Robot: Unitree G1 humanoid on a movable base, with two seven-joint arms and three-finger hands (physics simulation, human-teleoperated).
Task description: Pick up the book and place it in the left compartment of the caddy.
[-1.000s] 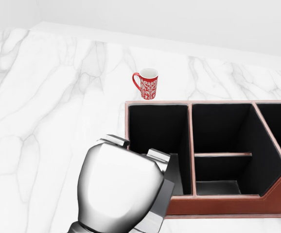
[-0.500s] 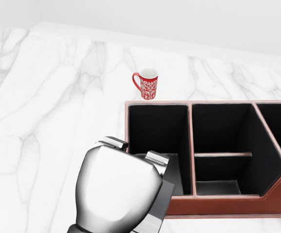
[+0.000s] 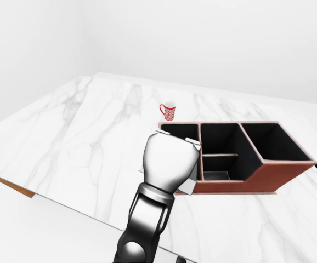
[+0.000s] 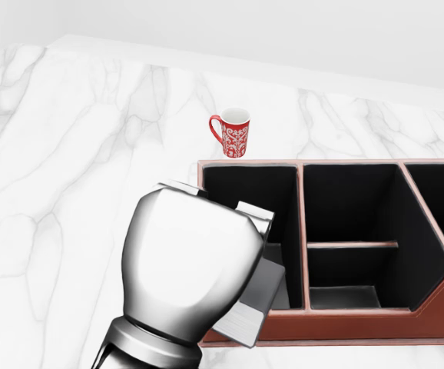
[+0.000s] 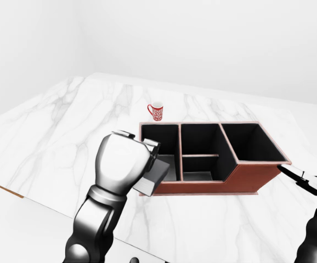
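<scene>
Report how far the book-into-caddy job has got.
Done: the book is off the marble table, carried by the left hand. In hand: it hangs tilted over the near wall of the caddy, its upper part above the left compartment, a lower corner outside. Left: lower it fully in and let go. The red mug stands apart beyond the caddy; the right hand waits at the right edge.

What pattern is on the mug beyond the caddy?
White floral print on the red ceramic mug; head view shows it best.

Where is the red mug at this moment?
In the head view the red mug stands on the marble table, above the caddy's left compartment, apart from its rim.
</scene>
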